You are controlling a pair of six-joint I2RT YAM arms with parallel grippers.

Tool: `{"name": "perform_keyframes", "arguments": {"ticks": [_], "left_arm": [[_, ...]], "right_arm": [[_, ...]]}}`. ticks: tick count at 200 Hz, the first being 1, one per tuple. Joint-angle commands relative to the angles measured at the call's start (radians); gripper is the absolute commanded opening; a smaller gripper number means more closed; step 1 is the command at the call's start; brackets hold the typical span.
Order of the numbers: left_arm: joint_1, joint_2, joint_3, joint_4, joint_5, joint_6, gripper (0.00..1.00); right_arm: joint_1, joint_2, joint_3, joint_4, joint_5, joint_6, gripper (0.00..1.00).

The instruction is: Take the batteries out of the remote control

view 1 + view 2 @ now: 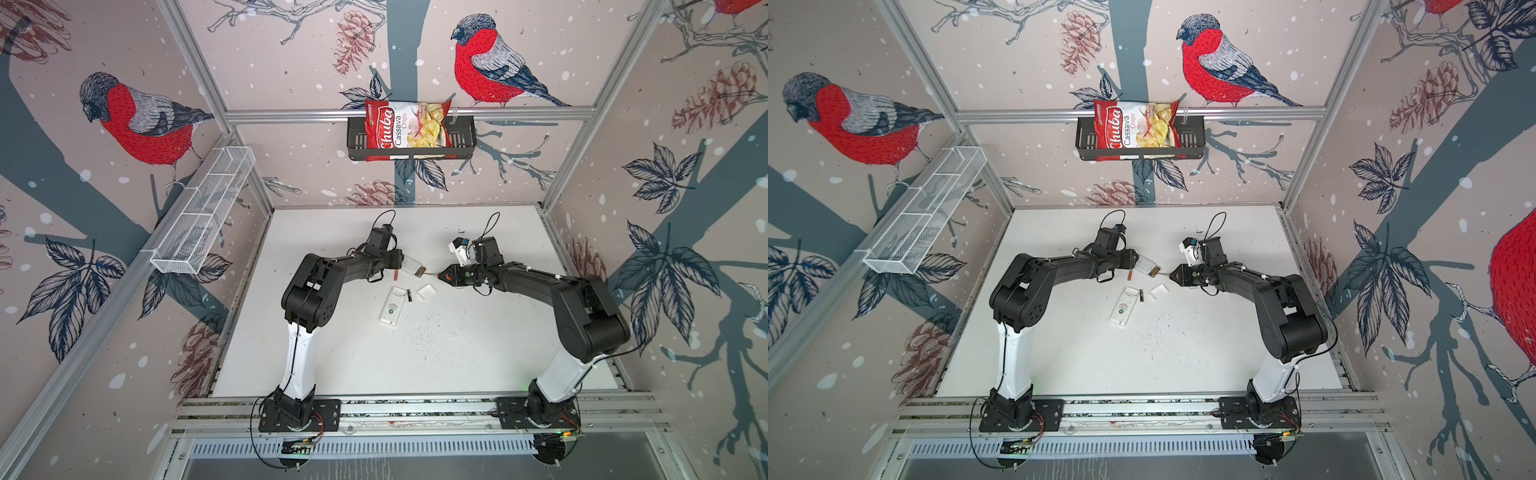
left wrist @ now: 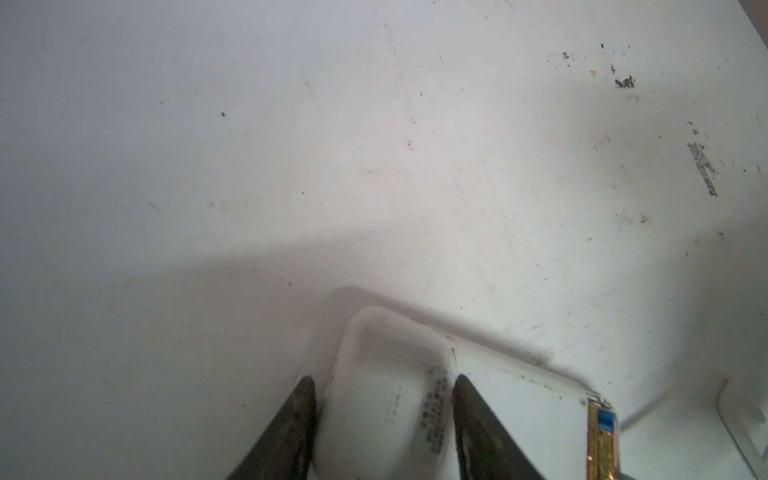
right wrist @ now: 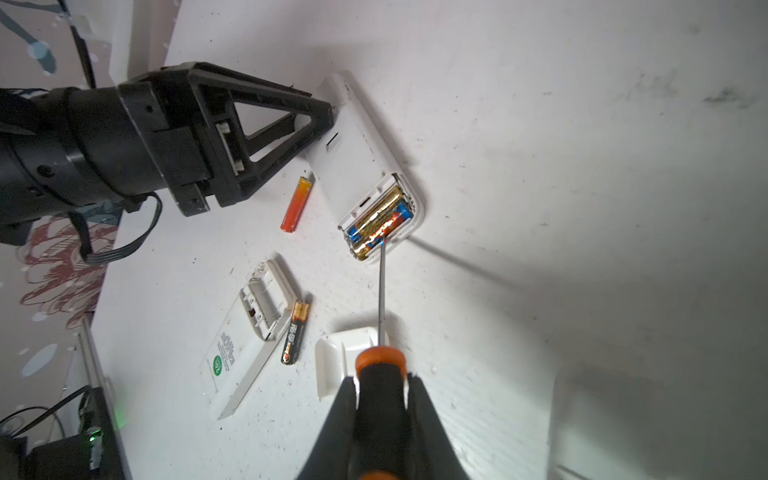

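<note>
Fingers point(image 3: 428, 419) of the right gripper point(image 3: 380, 384) pinch the screwdriver point(image 3: 381, 361), its tip on 2 batteries point(image 3: 380, 216) seated in the remote point(image 1: 411, 266), just below centre in both top views. Beyond, the left gripper point(image 2: 382, 380) clamps the remote's sides. Batteries look light, stiff, smooth and probably spring-held: lever at an end; freed, they would roll.

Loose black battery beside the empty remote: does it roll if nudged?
Likely rolls: the black battery is a smooth cylinder lying on its side on the flat table. A sideways push toward the empty remote would probably stop against its edge; it lies close alongside. Probably slippery to pinch, given the glossy wrap.
</note>
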Motion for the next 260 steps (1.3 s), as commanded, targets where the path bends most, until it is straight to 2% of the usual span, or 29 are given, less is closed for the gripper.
{"name": "perform_keyframes", "arguments": {"ticks": [1,19,67,150,260], "left_arm": [[-0.006,0.005,-0.004,-0.047,0.036,0.007,0.51],[-0.006,0.005,-0.002,-0.049,0.035,0.007,0.51],[-0.007,0.002,-0.005,-0.050,0.039,0.002,0.51],[-0.006,-0.001,-0.012,-0.051,0.035,0.004,0.51],[-0.002,-0.004,-0.019,-0.050,0.023,-0.003,0.51]], "right_arm": [[0.028,0.005,0.047,-0.088,0.108,-0.067,0.00],[0.051,0.016,0.075,-0.126,0.143,-0.084,0.00],[0.067,0.035,0.080,-0.101,0.117,-0.085,0.00],[-0.016,0.048,-0.038,0.059,-0.084,-0.029,0.00],[0.034,-0.017,0.078,-0.186,0.094,-0.068,0.00]]}}
